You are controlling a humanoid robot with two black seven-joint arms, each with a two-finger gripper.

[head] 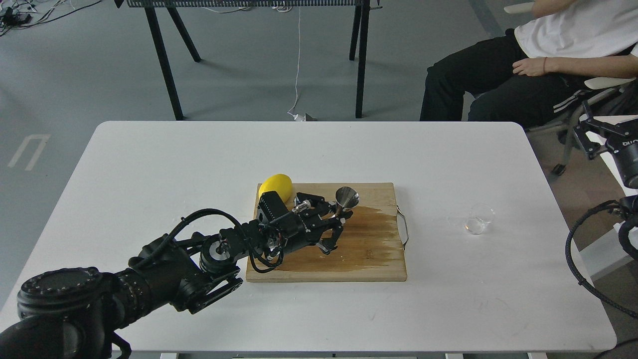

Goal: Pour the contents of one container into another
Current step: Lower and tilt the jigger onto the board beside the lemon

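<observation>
The shiny steel jigger (346, 198) stands upright over the back of the wooden cutting board (349, 264), its open cone facing up. My left gripper (338, 225) is shut on its lower part, reaching in from the left across the board. The small clear glass cup (477, 219) stands on the white table to the right of the board, well apart from both grippers. My right gripper (587, 133) hangs off the table's right edge, beyond and above the cup, fingers spread with nothing between them.
A yellow lemon (276, 185) lies at the board's back left corner, just behind my left wrist. A dark wet stain covers much of the board, and a metal handle (404, 227) sticks out on its right. A seated person (523, 75) is at the back right.
</observation>
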